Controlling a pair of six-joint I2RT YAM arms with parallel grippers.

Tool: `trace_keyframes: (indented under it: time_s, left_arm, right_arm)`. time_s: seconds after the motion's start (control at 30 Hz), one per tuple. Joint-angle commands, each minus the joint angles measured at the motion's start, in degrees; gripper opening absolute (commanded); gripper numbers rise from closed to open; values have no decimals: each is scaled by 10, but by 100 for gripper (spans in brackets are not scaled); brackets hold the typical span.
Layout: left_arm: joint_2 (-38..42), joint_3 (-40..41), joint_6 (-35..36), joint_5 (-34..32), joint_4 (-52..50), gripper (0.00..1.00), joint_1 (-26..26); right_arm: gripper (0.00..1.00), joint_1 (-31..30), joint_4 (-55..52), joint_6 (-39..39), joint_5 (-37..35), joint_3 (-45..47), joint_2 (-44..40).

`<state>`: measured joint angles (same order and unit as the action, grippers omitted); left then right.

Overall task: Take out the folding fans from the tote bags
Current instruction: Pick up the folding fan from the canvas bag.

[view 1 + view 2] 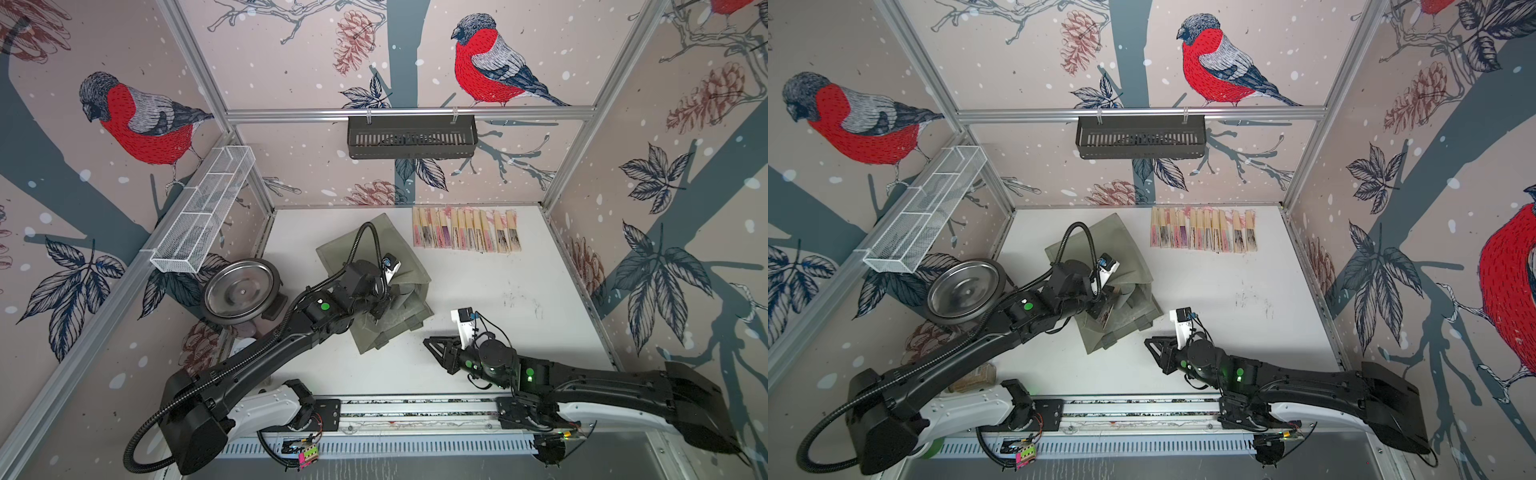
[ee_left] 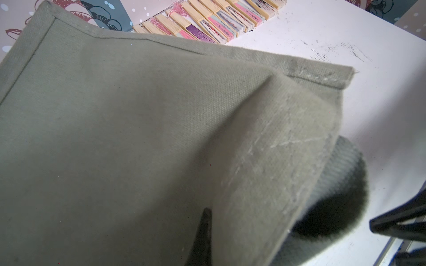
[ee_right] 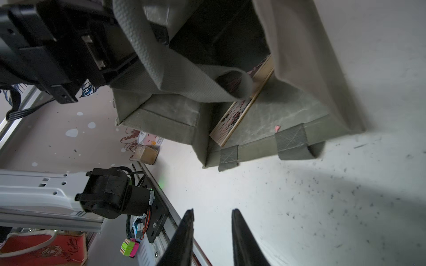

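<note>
Olive canvas is pinched in the clenched left gripper [image 1: 381, 305], which holds open the mouth of the tote bag [image 1: 395, 241] at mid-table. One folding fan [image 3: 237, 110] lies inside that mouth. Just right of the bag, the right gripper [image 3: 212, 211] hovers over the white table [image 1: 498, 291], jaws slightly parted, empty. Further back, the other fans [image 1: 465, 235] lie in a row at the far edge.

Left end effector [image 1: 382, 305] fully closed, reaching forward; right end effector [image 3: 212, 213] low, jaws slightly apart
</note>
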<state>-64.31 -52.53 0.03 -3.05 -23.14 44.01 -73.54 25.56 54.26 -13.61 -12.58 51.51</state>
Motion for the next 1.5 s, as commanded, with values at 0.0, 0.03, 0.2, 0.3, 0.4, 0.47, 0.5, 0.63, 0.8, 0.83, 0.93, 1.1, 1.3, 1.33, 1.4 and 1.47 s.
trace_keyframes:
  time_s: [0.0,0.03,0.2,0.3,0.4,0.47,0.5,0.63,0.8,0.83,0.93,1.1,1.3,1.33,1.4,1.47]
  left_arm:
    - [-2,-4,-2,1,13,0,1]
    - [-2,-4,-2,1,14,0,1]
    - [2,-3,-4,0,16,0,1]
    - [-2,-4,-5,1,16,0,1]
    - [-4,-5,-8,6,17,0,1]
    - [-1,-5,-9,9,18,0,1]
    - [0,-4,-9,9,18,0,1]
    - [-3,-7,-9,8,17,0,1]
    - [-3,-7,-8,4,17,0,1]
    - [-3,-7,-8,5,16,0,1]
    - [-2,-7,-9,9,18,0,1]
    - [-7,-8,-7,13,17,0,1]
    - [-2,-8,-6,12,17,0,1]
    - [-1,-8,-6,13,17,0,1]
    - [0,-8,-6,15,18,0,1]
    - [1,-6,-6,16,18,0,1]
  right_arm:
    - [27,-22,61,39,-72,-13,40]
    - [26,-28,64,54,-75,-16,52]
    - [24,-59,141,119,-96,-21,127]
    - [24,-59,140,113,-91,-57,172]
    - [24,-59,168,119,-88,-76,224]
    - [24,-56,199,142,-85,-81,262]
    - [24,-54,212,154,-85,-84,280]
    - [26,-40,248,173,-51,-122,359]
    - [30,2,299,202,2,-140,426]
    - [31,9,308,213,2,-142,436]
    - [31,26,312,224,16,-170,466]
    - [32,47,278,275,40,-236,523]
    - [38,59,251,327,36,-269,573]
    - [38,61,258,327,37,-272,579]
    - [39,66,246,320,39,-284,587]
    - [41,77,235,316,48,-293,591]
